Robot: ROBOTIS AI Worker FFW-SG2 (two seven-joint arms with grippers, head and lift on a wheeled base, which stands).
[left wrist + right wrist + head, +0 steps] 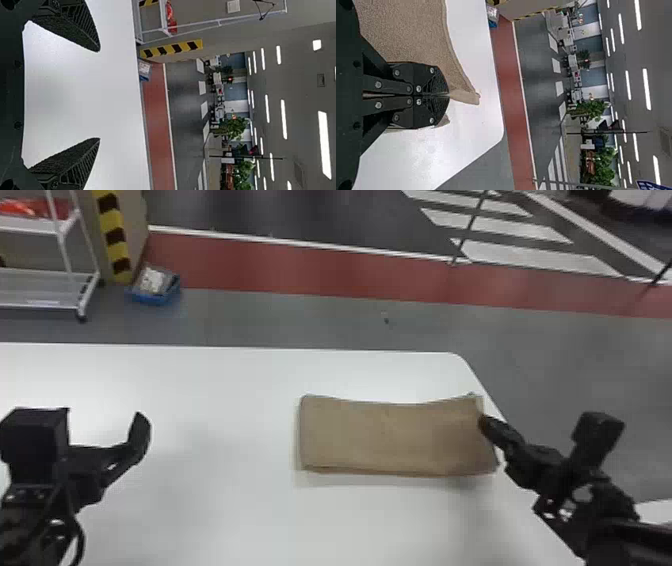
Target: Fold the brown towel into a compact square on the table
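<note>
On the right of the table (225, 520), we locate the brown towel (390, 437), its end clamped in the right gripper (484, 422); 2 closed fingers hide the pinched cloth. We find the left gripper (122, 455) wide open, empty.

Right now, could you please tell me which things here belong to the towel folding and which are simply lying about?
For the job:
brown towel, a folded strip
white table under it
right tool, shut on the towel's right end
left tool, open over the table

Just lying about:
blue bin on the floor
white rack beyond the table
</note>
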